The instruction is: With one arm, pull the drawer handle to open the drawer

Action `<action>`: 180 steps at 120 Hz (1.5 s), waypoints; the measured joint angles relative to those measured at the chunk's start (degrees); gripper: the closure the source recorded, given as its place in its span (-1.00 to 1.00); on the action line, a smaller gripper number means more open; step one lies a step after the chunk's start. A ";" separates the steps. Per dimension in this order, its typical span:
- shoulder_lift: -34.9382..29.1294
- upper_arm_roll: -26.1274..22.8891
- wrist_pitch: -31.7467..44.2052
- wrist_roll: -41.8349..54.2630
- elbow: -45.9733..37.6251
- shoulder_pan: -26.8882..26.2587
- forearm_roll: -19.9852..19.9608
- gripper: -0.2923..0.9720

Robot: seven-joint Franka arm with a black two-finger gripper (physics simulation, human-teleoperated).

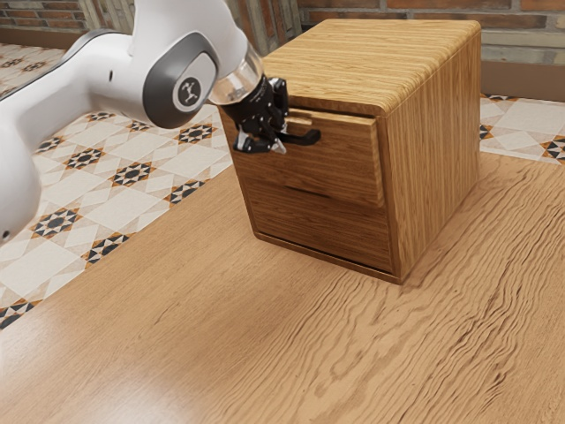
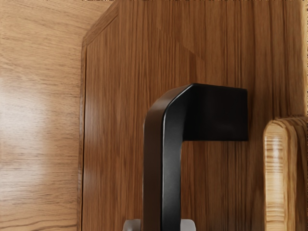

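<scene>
The end effector (image 1: pixel 262 140) sits at the black handle (image 1: pixel 303 138) of the top drawer (image 1: pixel 335 166), upper centre of the frame, and it is clamped. That handle looks stiff and slick; grip it mid-span

Bright even light, soft sheen on table (image 1: pixel 265 353)

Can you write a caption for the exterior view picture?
The robot's gripper grips the black handle of the top drawer in a wooden cabinet.
</scene>
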 joint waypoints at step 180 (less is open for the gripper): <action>-37.48 0.34 2.18 0.26 -40.42 2.14 -0.42 0.67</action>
